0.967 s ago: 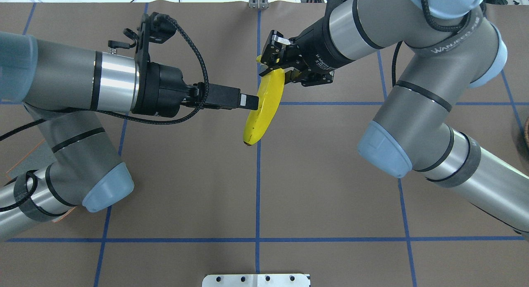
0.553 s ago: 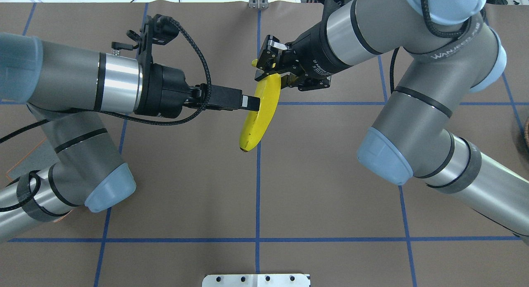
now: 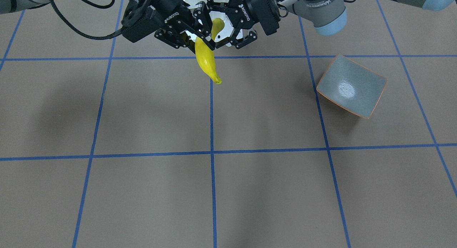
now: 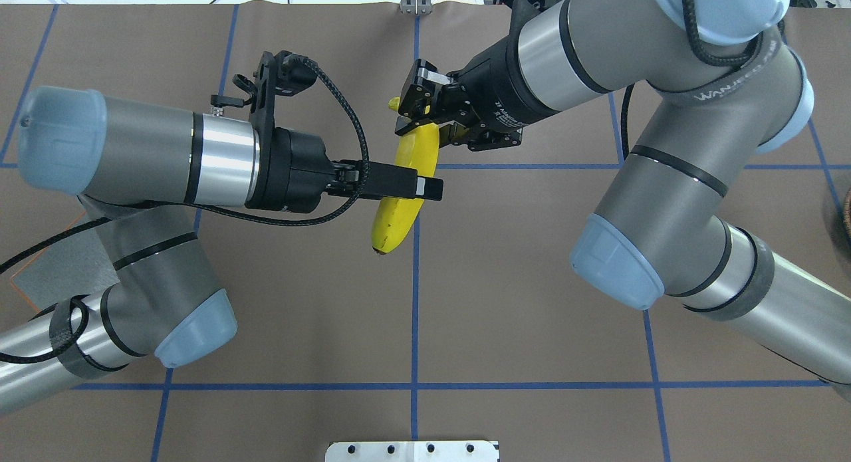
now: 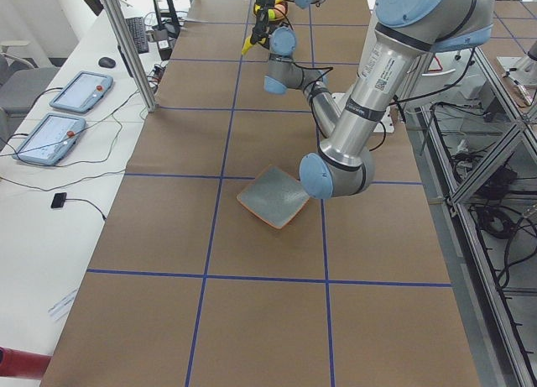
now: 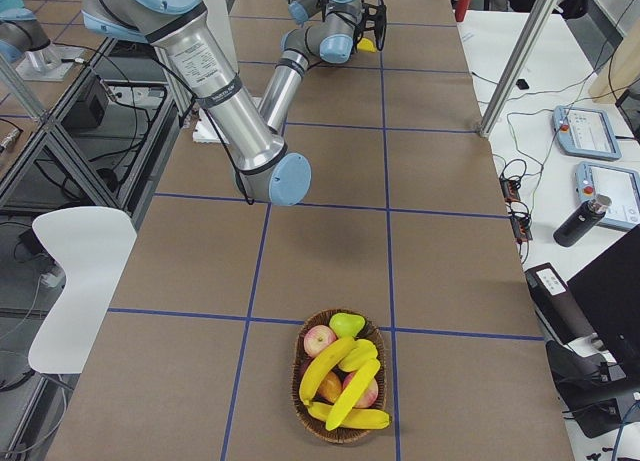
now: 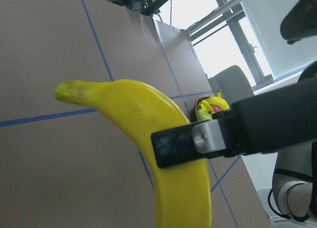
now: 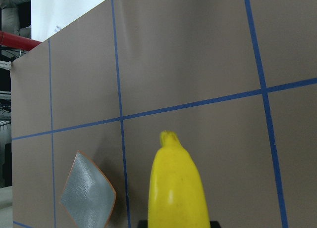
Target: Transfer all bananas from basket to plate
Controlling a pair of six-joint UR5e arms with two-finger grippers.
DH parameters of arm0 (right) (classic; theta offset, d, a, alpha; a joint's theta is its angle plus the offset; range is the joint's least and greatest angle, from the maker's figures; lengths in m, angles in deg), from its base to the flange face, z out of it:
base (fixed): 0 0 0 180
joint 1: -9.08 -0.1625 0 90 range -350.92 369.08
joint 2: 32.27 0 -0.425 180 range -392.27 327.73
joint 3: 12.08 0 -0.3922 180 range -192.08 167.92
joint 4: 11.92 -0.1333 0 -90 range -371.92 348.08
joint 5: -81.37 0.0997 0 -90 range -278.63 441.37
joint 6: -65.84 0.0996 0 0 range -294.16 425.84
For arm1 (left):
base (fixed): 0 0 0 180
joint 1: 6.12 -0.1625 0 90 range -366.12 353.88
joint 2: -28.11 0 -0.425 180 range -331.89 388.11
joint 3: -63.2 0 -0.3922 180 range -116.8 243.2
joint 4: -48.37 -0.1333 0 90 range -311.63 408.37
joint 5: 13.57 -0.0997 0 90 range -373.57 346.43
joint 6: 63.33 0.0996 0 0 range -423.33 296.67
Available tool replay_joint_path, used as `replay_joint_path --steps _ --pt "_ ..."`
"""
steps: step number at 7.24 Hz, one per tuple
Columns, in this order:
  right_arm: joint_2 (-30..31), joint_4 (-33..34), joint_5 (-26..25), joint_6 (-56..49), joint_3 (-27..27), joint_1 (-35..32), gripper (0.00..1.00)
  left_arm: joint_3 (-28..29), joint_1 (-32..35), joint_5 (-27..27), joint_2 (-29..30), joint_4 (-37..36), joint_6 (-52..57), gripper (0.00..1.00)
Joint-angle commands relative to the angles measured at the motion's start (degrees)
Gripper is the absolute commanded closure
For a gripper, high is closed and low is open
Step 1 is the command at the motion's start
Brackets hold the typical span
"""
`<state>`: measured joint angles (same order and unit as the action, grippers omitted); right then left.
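One yellow banana point(image 4: 397, 213) hangs in the air over the table's middle. My right gripper point(image 4: 415, 119) is shut on its upper end. My left gripper point(image 4: 429, 187) is open, one finger above and one below, and the banana point(image 3: 206, 64) passes between them at mid-length. The left wrist view shows a finger point(image 7: 198, 141) crossing the banana point(image 7: 148, 114). More bananas point(image 6: 335, 366) lie in the wicker basket point(image 6: 300, 401) at the robot's right end. The grey-green plate point(image 3: 351, 85) with its orange rim sits empty on the robot's left, partly hidden under the left arm in the overhead view.
Apples point(image 6: 320, 339) and a green pear point(image 6: 347, 324) share the basket. A white mount plate point(image 4: 412, 451) sits at the table's near edge. Side tables with tablets point(image 5: 80, 91) and metal posts point(image 5: 126, 43) flank the table. Blue tape lines grid the brown surface.
The left gripper has pushed further right, so its fingers now reach across the banana instead of ending at its edge. The right gripper has carried the banana slightly left.
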<state>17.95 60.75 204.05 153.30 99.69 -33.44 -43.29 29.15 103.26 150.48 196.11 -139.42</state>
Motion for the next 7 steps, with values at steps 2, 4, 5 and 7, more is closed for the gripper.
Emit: replay_joint_path --steps 2,4,5,7 --pt "-0.12 -0.34 0.01 -0.62 0.29 0.16 0.68 -0.39 -0.38 -0.11 -0.19 -0.08 0.16 1.0" --pt "0.05 -0.43 -2.08 -4.02 1.42 0.07 0.0 -0.39 -0.38 -0.11 -0.72 -0.17 0.16 1.0" --pt "0.31 -0.34 -2.01 -5.44 1.78 -0.97 0.0 -0.47 -0.3 -0.11 -0.9 -0.17 0.16 1.0" --pt "2.84 0.01 -1.57 -7.46 1.52 -5.01 0.0 -1.26 -0.03 -0.11 -4.03 -0.26 0.15 1.0"
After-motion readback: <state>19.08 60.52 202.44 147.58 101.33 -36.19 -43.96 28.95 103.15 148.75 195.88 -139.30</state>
